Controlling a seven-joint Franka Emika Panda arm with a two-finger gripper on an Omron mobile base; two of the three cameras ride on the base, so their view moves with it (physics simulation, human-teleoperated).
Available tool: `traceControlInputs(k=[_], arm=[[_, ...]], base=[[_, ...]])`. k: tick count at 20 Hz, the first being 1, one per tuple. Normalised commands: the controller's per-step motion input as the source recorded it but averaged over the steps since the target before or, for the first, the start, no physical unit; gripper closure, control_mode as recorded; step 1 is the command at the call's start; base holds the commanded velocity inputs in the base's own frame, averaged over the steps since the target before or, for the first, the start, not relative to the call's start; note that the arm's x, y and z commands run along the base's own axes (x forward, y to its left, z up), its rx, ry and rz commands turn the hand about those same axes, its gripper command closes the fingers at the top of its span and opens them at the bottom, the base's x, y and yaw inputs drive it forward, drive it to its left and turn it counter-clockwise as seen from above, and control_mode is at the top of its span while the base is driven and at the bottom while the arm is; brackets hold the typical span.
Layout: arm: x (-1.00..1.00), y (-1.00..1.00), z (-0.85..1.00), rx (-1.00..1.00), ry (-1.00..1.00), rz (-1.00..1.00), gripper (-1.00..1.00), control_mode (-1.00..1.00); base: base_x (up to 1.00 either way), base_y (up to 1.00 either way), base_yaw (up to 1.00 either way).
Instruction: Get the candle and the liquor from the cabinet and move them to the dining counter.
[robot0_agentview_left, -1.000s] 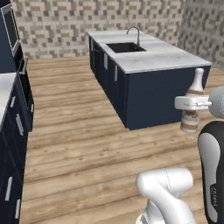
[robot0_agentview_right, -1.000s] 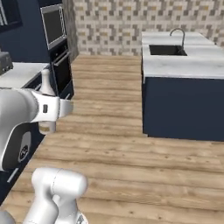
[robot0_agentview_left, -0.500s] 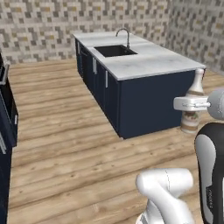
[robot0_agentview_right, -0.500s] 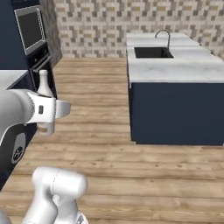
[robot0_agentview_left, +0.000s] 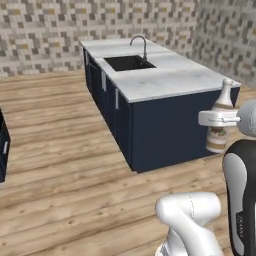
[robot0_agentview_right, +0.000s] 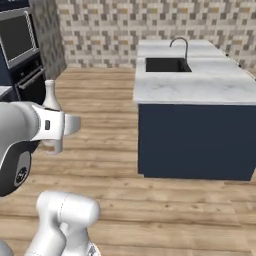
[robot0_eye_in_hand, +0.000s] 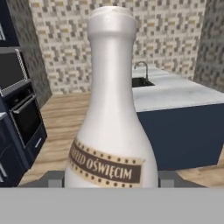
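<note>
Brown-labelled liquor bottle (robot0_agentview_left: 220, 121) sits upright in the clamped pincer (robot0_agentview_left: 216, 118), out of the cabinet. Ahead lies the dining counter (robot0_agentview_left: 170, 82); placement remains, and the candle's status cannot be determined.

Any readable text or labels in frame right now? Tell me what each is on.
"...ED OŚWIĘCIM": brown band label on the liquor held in the gripper; the first letters curve out of sight.
In the left base view the bottle's label is too small to read.
</note>
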Motion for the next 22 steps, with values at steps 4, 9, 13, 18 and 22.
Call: traceControlInputs(k=[4,9,13,18,22], arm=[[0.0,0.0,0.0,0.0,0.0,0.0,1.0,1.0],[0.0,0.0,0.0,0.0,0.0,0.0,1.0,1.0],[0.0,0.0,0.0,0.0,0.0,0.0,1.0,1.0],[0.0,0.0,0.0,0.0,0.0,0.0,1.0,1.0],[0.0,0.0,0.0,0.0,0.0,0.0,1.0,1.0]], base=[[0.58,-0.58,0.04],[0.56,-0.6,0.02],[0.54,-0.61,0.0],[0.52,-0.63,0.0],[0.52,-0.63,0.0]])
